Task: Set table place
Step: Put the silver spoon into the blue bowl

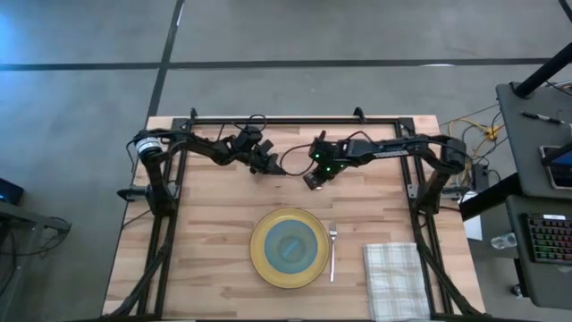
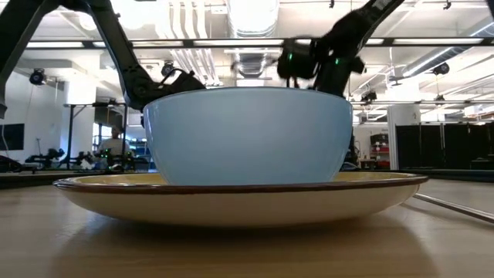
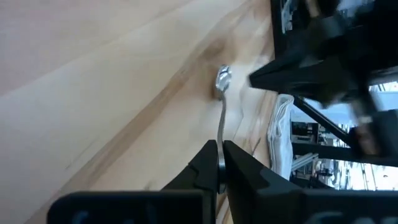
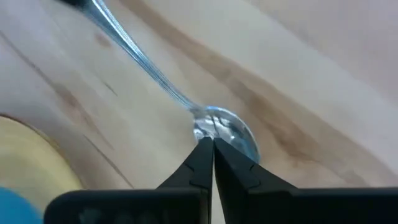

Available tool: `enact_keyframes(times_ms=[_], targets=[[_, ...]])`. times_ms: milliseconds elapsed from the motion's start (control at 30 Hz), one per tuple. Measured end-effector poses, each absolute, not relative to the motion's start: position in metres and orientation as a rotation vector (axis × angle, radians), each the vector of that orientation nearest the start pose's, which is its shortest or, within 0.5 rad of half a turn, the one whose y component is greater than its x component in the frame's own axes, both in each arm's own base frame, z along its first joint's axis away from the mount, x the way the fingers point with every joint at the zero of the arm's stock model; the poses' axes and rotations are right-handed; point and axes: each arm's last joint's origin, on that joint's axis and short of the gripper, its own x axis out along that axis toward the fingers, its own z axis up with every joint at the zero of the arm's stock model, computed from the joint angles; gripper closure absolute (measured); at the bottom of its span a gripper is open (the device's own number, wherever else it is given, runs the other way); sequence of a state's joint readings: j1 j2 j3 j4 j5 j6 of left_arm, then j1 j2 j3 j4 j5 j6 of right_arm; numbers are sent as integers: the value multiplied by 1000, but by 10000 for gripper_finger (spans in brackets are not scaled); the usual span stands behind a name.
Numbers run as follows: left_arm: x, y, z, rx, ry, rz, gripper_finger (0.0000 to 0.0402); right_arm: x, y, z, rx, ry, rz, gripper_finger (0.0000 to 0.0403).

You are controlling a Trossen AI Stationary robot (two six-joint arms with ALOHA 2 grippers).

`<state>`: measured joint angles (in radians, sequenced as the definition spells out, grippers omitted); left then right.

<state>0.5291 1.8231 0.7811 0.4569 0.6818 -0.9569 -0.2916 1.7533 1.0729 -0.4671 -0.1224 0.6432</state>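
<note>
The silver spoon (image 3: 222, 115) stretches between my two grippers over the far middle of the table (image 1: 214, 224). My left gripper (image 1: 265, 167) is shut on its handle. My right gripper (image 1: 311, 182) is shut, its tips over the spoon's bowl (image 4: 236, 134). Near the table's front edge, the blue bowl (image 1: 289, 246) sits in the yellow plate (image 1: 259, 255). The fork (image 1: 332, 250) lies just right of the plate, and the checked napkin (image 1: 393, 279) lies flat farther right. My left gripper (image 3: 221, 158) pinches the spoon's handle (image 3: 221, 140) between its two fingers, near the free end. The fingers lie along the handle, and the spoon's bowl (image 3: 222, 78) points away toward my right gripper. Whether that end rests on the wood, I cannot tell. My right gripper (image 4: 210, 142) has its shut fingertips over the spoon's bowl beside the neck (image 4: 198, 118); I cannot tell whether they touch it.
The black frame bar (image 1: 295, 119) runs along the far edge behind both arms. Bare wood lies left of the plate and between the plate and the grippers. In the low view, the bowl (image 2: 247, 135) and plate (image 2: 239, 197) fill the foreground.
</note>
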Motion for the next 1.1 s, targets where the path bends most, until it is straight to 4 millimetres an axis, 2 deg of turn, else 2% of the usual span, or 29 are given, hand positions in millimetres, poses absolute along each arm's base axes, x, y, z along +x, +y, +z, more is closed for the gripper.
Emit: enact_keyframes(times_ms=[167,333,433,600,667,767,900,1100], targets=[[298,149,150,-1234,487,67,401,311,-89,198,788,971,-572,394],[290,129,191,-1200,471,12,401,292,-83,226,746,930,-665,394],[277,106,218,-1170,516,-19,401,279,-79,239,725,915,-743,394],[238,51,249,-1100,686,56,401,262,-75,251,727,891,-847,394],[226,32,262,-1079,668,90,401,260,-74,254,735,873,-855,394],[212,16,279,-1089,574,145,401,260,-73,252,737,865,-874,394],[205,0,285,-1116,541,157,402,267,-72,244,733,878,-873,394],[207,-32,262,-1154,644,143,402,278,-62,228,737,943,-865,394]])
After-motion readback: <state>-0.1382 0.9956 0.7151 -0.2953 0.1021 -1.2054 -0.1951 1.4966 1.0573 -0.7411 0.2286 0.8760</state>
